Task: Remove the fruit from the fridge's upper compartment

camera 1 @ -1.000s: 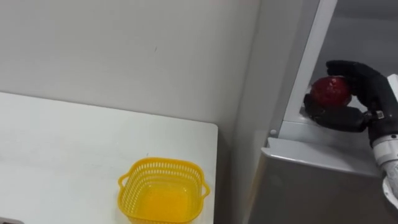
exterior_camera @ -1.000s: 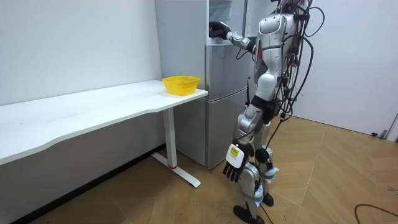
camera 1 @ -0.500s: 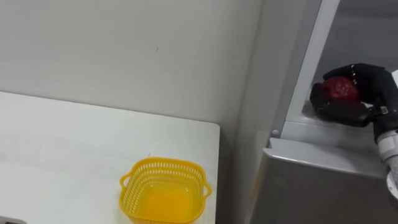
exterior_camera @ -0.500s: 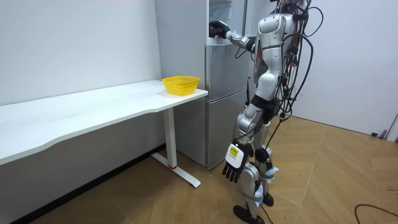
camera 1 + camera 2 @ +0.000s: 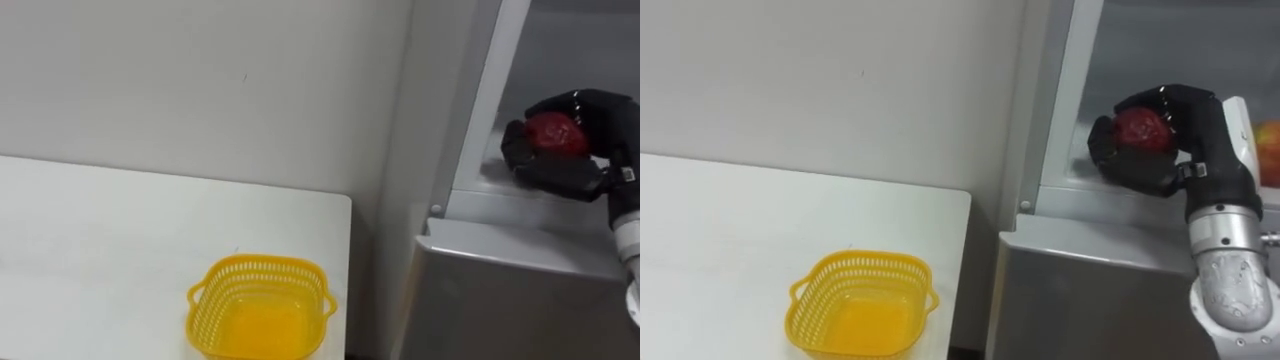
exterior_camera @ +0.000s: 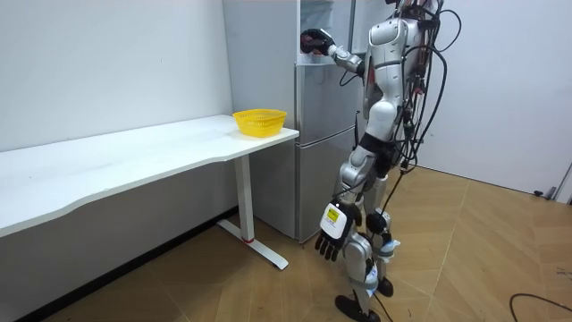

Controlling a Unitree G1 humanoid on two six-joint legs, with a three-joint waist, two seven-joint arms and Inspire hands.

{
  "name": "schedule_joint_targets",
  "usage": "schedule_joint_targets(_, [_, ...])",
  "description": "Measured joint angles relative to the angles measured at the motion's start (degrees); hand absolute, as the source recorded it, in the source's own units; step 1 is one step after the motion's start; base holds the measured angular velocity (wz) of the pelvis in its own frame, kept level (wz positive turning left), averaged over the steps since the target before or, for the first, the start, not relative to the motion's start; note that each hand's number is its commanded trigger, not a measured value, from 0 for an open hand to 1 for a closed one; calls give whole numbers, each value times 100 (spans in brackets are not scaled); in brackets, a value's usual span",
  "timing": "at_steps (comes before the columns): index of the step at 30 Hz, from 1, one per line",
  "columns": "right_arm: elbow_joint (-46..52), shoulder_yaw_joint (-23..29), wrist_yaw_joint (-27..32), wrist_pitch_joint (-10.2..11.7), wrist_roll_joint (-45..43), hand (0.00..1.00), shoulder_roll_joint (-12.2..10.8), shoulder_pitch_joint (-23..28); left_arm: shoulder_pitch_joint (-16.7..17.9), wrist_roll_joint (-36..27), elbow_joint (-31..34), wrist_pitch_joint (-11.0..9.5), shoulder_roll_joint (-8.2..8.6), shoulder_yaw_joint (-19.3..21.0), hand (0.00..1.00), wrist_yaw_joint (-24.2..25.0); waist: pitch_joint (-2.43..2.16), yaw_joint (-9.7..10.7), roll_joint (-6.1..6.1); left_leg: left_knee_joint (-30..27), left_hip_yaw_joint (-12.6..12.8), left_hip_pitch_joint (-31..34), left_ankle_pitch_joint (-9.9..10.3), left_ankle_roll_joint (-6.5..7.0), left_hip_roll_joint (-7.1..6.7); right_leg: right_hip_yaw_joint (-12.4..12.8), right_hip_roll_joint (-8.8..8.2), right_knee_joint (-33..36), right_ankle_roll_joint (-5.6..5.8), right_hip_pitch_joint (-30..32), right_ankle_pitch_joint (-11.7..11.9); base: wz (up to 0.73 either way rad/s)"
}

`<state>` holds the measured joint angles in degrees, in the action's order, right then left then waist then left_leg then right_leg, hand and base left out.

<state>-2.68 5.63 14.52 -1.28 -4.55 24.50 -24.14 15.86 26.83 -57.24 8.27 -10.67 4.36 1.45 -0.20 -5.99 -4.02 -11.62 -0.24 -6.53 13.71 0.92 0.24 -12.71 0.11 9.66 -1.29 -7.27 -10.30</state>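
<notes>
My right hand is inside the open upper fridge compartment, fingers and thumb curled round a red apple. The apple is just above the compartment's bottom ledge. Another reddish-yellow fruit shows at the right edge, behind my wrist. A yellow plastic basket sits empty at the end of the white table beside the fridge. My left hand hangs by my thigh with relaxed fingers. I stand facing the fridge.
The fridge's closed lower door lies below the open compartment. A white wall runs behind the table. A narrow gap separates the table's end from the fridge side. Wooden floor stretches behind me.
My right hand with the apple has shifted a little right, near the ledge. The view itself has also shifted slightly. The left hand stays hanging.
</notes>
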Motion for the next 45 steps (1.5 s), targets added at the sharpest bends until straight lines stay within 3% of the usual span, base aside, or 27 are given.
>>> schedule_joint_targets(8, [871,-41,194,-3,-16,100,-112,308,-7,-29,-30,-1,0,-117,0,-35,7,24,4,-8,115,-17,0,0,0,123,-1,11,-1,2,1,-6])
schedule_joint_targets(16, [1902,-214,176,0,-80,100,-279,591,-3,-28,-47,-20,2,-122,0,-70,15,106,108,36,199,-29,2,2,12,178,9,69,-4,58,3,-5])
schedule_joint_targets(21, [2351,-218,173,16,-86,100,-330,691,-7,-16,-132,-141,11,-109,0,-76,10,98,122,68,258,-113,2,2,26,230,23,92,-4,44,2,-7])
schedule_joint_targets(29, [3221,-666,7,335,-717,100,-628,761,-101,13,-143,-267,86,-239,0,-76,-9,98,128,74,280,-125,2,3,27,243,14,98,-4,47,2,0])
schedule_joint_targets(36, [3427,-920,-475,389,-1305,100,-629,759,-209,27,-235,-361,96,-237,0,-64,-48,-64,41,102,302,-117,2,3,25,274,18,112,-4,63,2,-2])
schedule_joint_targets(42, [3460,-1292,-684,394,-1411,100,-627,757,-181,-16,-264,-351,92,-256,0,-69,-13,-102,-88,108,237,-101,2,3,24,175,12,111,-4,40,2,7])
schedule_joint_targets(45, [3461,-1442,-846,391,-1632,100,-629,757,-209,-18,-291,-355,89,-253,0,-67,14,-219,-152,104,154,-87,2,3,23,160,16,111,-4,39,2,7])
